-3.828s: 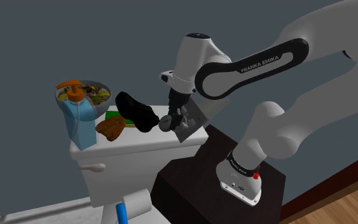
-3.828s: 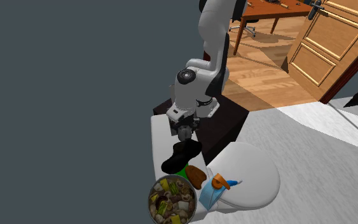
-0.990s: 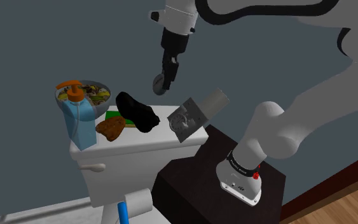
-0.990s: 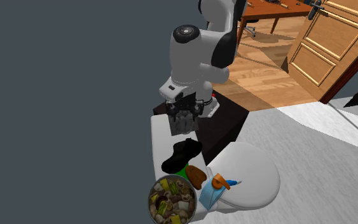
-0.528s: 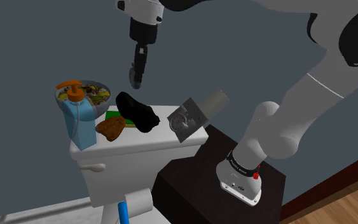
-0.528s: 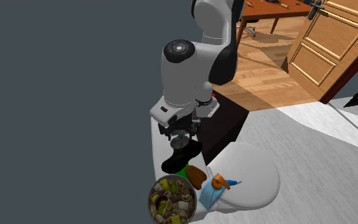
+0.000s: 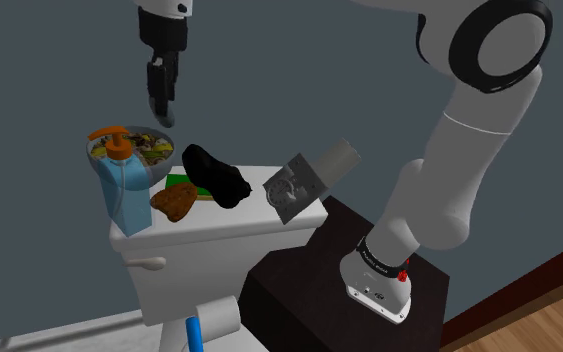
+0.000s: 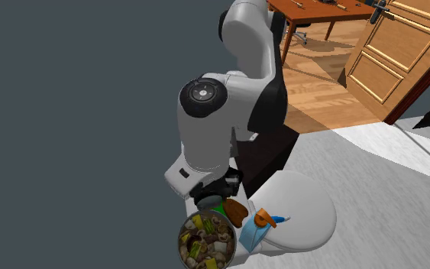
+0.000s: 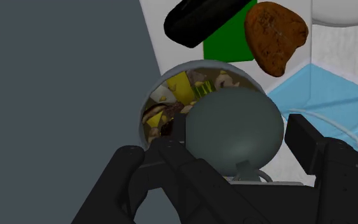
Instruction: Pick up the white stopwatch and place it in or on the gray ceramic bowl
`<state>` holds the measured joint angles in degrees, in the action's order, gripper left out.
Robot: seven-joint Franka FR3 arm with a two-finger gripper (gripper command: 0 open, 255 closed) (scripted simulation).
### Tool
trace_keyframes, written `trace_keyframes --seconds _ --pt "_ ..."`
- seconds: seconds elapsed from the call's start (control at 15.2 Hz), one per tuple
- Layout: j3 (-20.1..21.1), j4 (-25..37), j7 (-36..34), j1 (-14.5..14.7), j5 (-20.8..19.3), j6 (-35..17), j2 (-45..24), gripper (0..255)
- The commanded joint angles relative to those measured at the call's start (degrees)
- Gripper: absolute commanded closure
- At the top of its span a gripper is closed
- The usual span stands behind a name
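Black fingers of the gripper (image 7: 160,108) clamping tight on the round grey stopwatch (image 9: 234,127). Holding it in the air above the grey bowl (image 7: 167,146), heaped with mixed food. Sitting at the far end of the white toilet tank lid (image 7: 231,222), near a blue pump bottle (image 7: 121,192), a brown lump (image 7: 174,200) and a black shoe-shaped thing (image 7: 216,175).

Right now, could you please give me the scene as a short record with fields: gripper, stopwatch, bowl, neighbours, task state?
gripper: gripper shut on the stopwatch, held over the bowl
stopwatch: stopwatch round, looks grey, clasped between the fingers
bowl: bowl grey, full of mixed food, on the white toilet tank
neighbours: blue dispenser with orange pump, brown lump, black object, green flat item
task state: stopwatch not yet released
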<state>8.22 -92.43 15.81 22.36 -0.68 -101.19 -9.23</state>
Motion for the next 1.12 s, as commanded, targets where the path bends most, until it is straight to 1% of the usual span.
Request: trace_keyframes --seconds 0.0,0.2,1.06 --pt "0.2 7.8 -0.7 0.6 -0.8 2.2 -5.6 255" --pt "0.2 19.4 -1.5 1.7 -1.9 6.0 -13.6 255" --pt "0.1 8.8 -1.6 1.4 -1.9 -4.3 -13.2 255"
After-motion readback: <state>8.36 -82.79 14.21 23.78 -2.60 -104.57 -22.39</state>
